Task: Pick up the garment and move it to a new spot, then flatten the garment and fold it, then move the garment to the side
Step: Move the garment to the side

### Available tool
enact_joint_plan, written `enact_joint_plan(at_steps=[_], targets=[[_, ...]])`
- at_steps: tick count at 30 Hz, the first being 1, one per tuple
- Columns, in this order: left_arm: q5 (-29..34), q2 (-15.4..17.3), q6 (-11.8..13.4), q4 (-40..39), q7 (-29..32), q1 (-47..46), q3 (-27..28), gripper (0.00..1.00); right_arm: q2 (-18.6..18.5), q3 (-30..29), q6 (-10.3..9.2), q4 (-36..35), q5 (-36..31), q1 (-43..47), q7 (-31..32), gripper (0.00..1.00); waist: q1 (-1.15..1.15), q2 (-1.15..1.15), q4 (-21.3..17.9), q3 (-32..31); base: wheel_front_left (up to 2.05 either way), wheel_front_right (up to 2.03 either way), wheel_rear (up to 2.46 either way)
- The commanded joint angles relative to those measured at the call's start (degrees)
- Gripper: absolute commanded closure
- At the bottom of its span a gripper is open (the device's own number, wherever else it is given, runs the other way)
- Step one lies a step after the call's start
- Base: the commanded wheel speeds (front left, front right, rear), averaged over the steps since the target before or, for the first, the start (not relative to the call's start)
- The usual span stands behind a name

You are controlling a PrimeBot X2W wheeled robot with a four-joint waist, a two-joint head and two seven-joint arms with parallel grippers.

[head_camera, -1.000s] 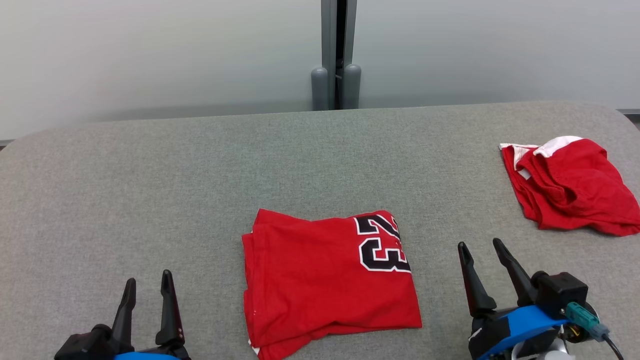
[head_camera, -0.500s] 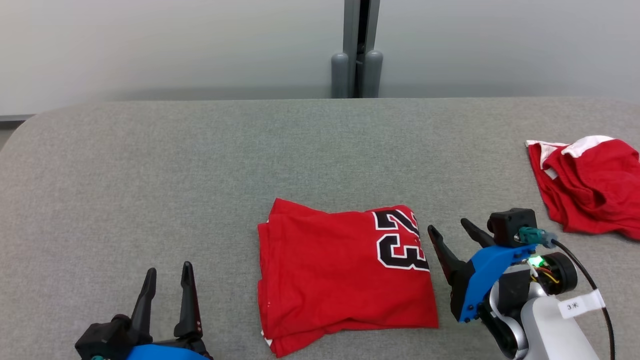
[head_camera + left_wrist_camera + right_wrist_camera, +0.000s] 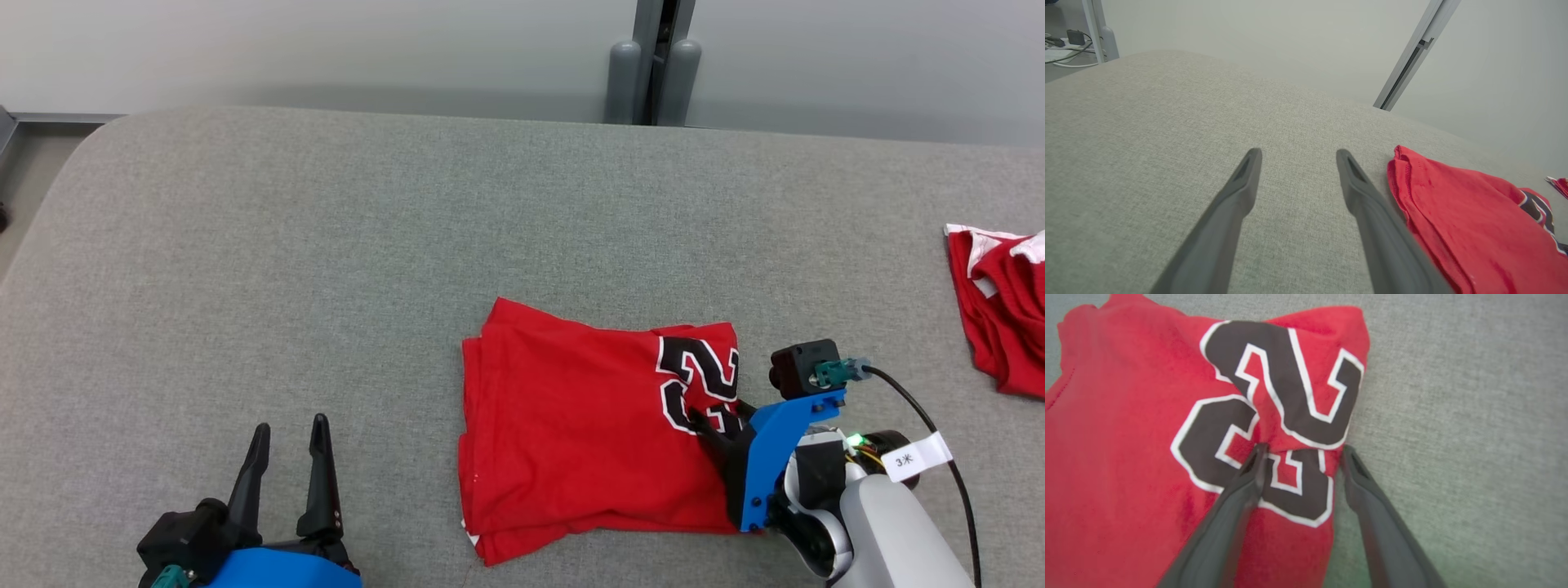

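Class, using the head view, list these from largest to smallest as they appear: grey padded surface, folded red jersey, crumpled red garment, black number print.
1. grey padded surface
2. folded red jersey
3. crumpled red garment, though the frame edge cuts it off
4. black number print

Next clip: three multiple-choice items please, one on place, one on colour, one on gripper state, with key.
1. The right gripper is: A. at the folded garment's right edge, on the number print; B. at its left edge; C. clear of it.
2. The print is: A. blue; B. black, outlined white; C. yellow.
3. The left gripper is: A. shut on cloth; B. open over bare table; C. shut, empty.
Key: 1A, fingers straddle the print; 2B, black digits edged white; 3B, fingers apart, nothing between.
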Motion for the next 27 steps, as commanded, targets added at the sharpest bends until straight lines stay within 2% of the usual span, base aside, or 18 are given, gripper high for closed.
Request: enact_joint_plan(at_steps=[1, 2, 6, 12, 13, 14, 17, 18, 22, 27], targets=[[0.4, -0.3, -0.1, 0.1, -0.2, -0.9, 0.5, 0.00, 0.1, 0.8, 0.03, 0.5, 0.7, -0.7, -0.9, 0.75, 0.00, 0.00, 0.0, 0.2, 0.00, 0.00, 0.00], [0.5, -0.2, -0.2, 0.1, -0.2, -0.8, 0.6, 0.00, 0.0, 0.9, 0.03, 0.4, 0.6, -1.1, -1.9, 1.00, 0.00, 0.00, -0.1, 0.2, 0.00, 0.00, 0.00], [1.1, -0.1, -0.5, -0.1, -0.3, -0.8, 0.6, 0.00, -0.1, 0.7, 0.02, 0.2, -0.6, -2.4, -4.8, 1.00, 0.00, 0.00, -1.2, 0.2, 0.00, 0.00, 0.00], [2.3, 0.6, -0.5, -1.4, -0.2, -1.8, -0.1, 0.00, -0.3, -3.9, 0.01, -1.2, -3.8, -4.8, -8.5, 1.00, 0.00, 0.00, -7.2, 2.0, 0.00, 0.00, 0.00], [2.3, 0.6, -0.5, -1.4, -0.2, -1.8, -0.1, 0.00, -0.3, -3.9, 0.01, -1.2, -3.8, -4.8, -8.5, 1.00, 0.00, 0.00, -7.2, 2.0, 0.00, 0.00, 0.00], [2.7, 1.1, -0.5, -2.0, 0.2, -2.3, -0.3, 0.00, -0.4, -5.4, 0.01, -2.0, -4.3, -5.2, -9.2, 1.00, 0.00, 0.00, -9.7, 3.0, 0.00, 0.00, 0.00], [3.2, 1.9, -0.2, -3.0, 0.8, -3.0, -0.3, 0.00, -0.6, -7.3, 0.01, -3.2, -4.8, -5.6, -9.9, 1.00, 0.00, 0.00, -14.0, 4.7, 0.00, 0.00, 0.00], [3.2, 1.9, -0.2, -3.0, 0.8, -3.0, -0.3, 0.00, -0.6, -7.3, 0.01, -3.2, -4.8, -5.6, -9.9, 1.00, 0.00, 0.00, -14.0, 4.7, 0.00, 0.00, 0.00], [4.0, 3.4, -0.2, -4.5, 2.3, -4.1, -0.6, 0.00, -0.5, -9.2, 0.01, -4.2, -4.6, -5.8, -11.1, 1.00, 0.00, 0.00, -19.5, 6.7, 0.00, 0.00, 0.00], [4.8, 4.6, -0.2, -6.1, 4.3, -5.5, -1.4, 0.00, -0.2, -10.7, 0.01, -4.3, -3.7, -6.2, -12.8, 1.00, 0.00, 0.00, -23.9, 8.4, 0.00, 0.00, 0.00]])
